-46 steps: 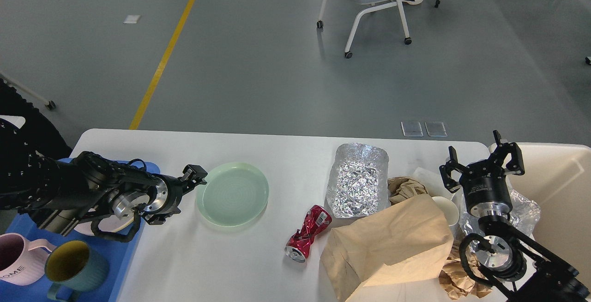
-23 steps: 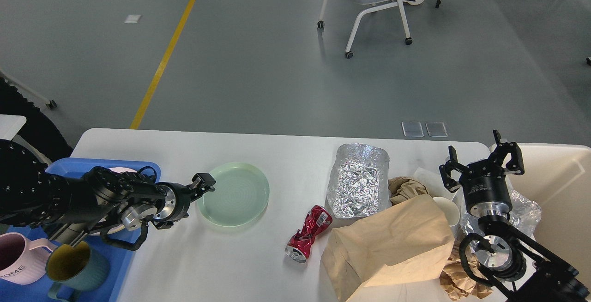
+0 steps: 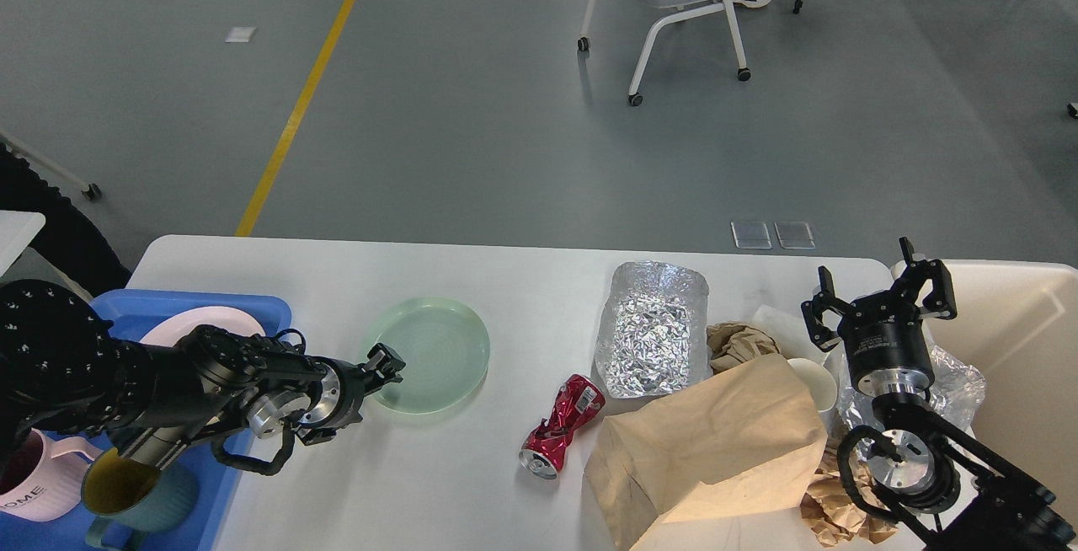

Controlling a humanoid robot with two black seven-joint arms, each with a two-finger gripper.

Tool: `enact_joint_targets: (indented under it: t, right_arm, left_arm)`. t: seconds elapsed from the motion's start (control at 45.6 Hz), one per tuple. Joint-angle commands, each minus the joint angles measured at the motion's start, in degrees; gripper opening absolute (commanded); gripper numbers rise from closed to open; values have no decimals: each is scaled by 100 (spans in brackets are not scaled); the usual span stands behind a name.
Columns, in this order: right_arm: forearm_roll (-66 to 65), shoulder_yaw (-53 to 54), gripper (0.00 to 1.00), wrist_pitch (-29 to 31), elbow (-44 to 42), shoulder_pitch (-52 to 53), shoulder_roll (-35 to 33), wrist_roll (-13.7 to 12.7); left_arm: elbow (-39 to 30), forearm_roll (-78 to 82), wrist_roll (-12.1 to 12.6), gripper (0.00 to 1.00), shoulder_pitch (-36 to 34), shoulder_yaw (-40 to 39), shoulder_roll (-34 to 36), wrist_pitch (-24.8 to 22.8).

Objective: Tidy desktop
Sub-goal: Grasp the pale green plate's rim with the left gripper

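Desktop lay under both grippers: left gripper touched the green plate's near-left rim, finger spacing unclear; right gripper gaped wide, far right.

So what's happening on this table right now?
A two-armed robot is clearing a white desktop. Its left gripper is at the near-left rim of a pale green plate, beside a blue tray of dishes. The right gripper hangs open above a paper bag and wrappers. A crushed red can and foil tray lie untouched.
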Motion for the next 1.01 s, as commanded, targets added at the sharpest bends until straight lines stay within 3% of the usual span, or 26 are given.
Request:
enact_joint_targets:
  t: [0.0,0.285,0.57,0.986]
  right_arm:
    - [0,7,100,2,0,3,5,0]
    - [0,-2,100,2,0,-5,5,0]
    - [0,-2,100,-6,0,-5,5,0]
    - [0,-1,100,2,0,3,-4,0]
  left_arm:
    - [0,-30,-7,58,10,-60,-1,-17]
    - [0,-39,2,34,45,-139,-1,-88]
    - [0,-74,2,29,62,-139,16,-132]
    - [-8,-268,-7,9,54,-139,78,-132]
